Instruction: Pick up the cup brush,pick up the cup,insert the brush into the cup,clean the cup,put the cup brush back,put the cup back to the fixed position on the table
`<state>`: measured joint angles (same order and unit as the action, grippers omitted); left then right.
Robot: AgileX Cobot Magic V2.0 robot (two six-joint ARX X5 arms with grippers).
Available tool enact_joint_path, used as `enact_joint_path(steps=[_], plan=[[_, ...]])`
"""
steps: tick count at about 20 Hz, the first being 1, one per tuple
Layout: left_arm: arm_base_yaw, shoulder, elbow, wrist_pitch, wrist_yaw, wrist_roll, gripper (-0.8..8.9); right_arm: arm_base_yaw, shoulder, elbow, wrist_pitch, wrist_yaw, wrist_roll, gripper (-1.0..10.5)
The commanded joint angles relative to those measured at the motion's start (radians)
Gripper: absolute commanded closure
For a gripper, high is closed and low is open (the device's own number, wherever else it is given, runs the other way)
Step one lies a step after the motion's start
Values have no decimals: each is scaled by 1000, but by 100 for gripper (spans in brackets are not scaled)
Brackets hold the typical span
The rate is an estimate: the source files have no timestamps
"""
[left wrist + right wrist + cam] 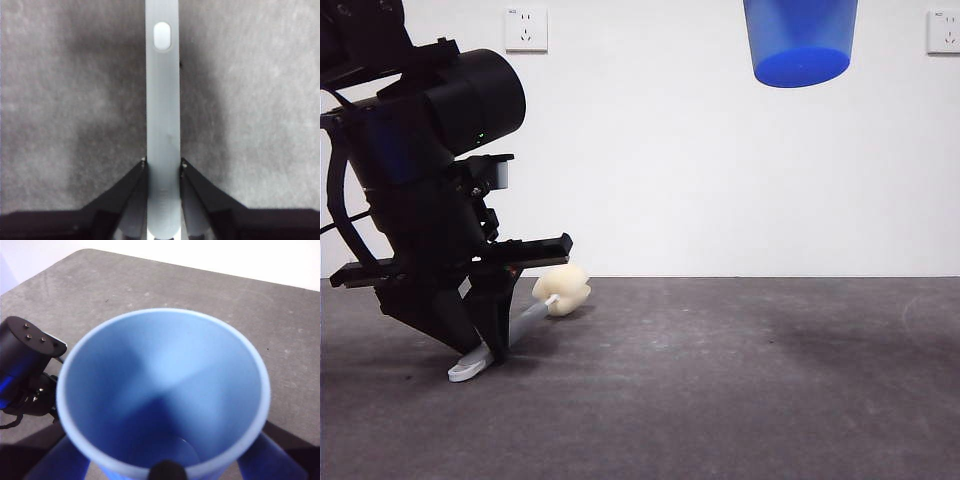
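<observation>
The cup brush lies on the table at the left, its cream-yellow sponge head toward the wall and its white looped end toward the front. My left gripper is down at the table, jaws shut on the grey handle, as the left wrist view shows. The blue cup hangs high at the upper right, base down. My right gripper is shut on the cup, whose open mouth faces the wrist camera; the jaws show as blue-tinted shapes on either side.
The white wall behind has two sockets. The left arm shows at the side of the right wrist view. The table's rounded far corner is visible there.
</observation>
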<state>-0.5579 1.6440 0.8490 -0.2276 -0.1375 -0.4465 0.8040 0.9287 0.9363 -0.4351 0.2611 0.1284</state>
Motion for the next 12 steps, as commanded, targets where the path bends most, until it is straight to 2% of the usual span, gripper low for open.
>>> enact_joint_path(steps=[1, 4, 7, 8, 10, 11, 12], plan=[[4, 29, -9, 4, 5, -32, 822, 0, -1, -2, 7, 1, 13, 963], [4, 32, -9, 7, 13, -82, 822, 0, -1, -2, 7, 2, 13, 963], [3, 32, -9, 6, 36, -84, 802, 0, -1, -2, 7, 2, 13, 963], [3, 32, -9, 5, 43, -83, 761, 0, -1, -2, 7, 2, 13, 963], [3, 32, -9, -2, 68, -77, 545, 0, -1, -2, 7, 2, 13, 963], [3, 32, -9, -9, 70, -76, 479, 0, 0, -2, 7, 2, 13, 963], [3, 31, -9, -18, 71, -73, 463, 0, 0, -2, 7, 2, 13, 963]])
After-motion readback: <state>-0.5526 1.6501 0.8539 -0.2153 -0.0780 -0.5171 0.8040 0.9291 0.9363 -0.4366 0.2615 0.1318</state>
